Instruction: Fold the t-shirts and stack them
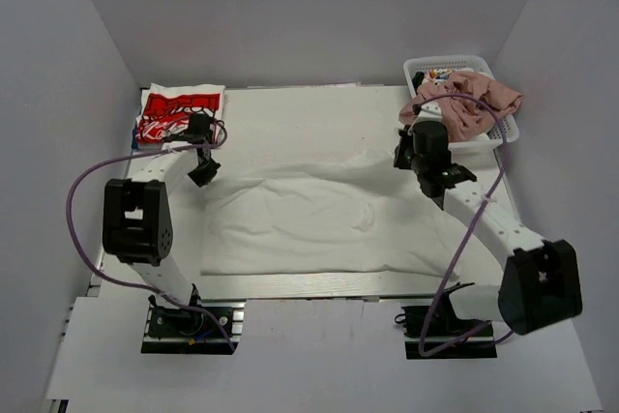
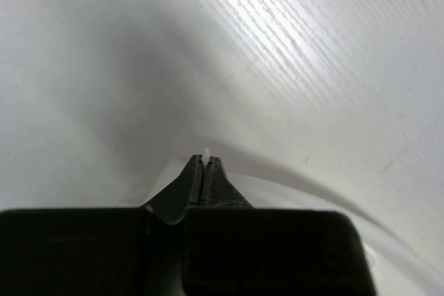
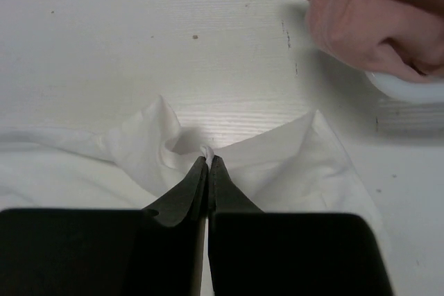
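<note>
**A:** How will the large white t-shirt (image 1: 329, 224) handle?

**B:** I'd say light and limp. It sags and wrinkles, so it is best held at the corners of one edge. It lies spread mid-frame on the worktop (image 1: 290, 113). The left jaws and right jaws are each pressed together, pinching its far edge.

**A:** And the containers?

**B:** The white lattice basket (image 1: 435, 63), upper right, holds the crumpled dusty-pink t-shirt (image 1: 474, 103). The red-print t-shirt (image 1: 179, 113) sits folded at upper left.
</note>
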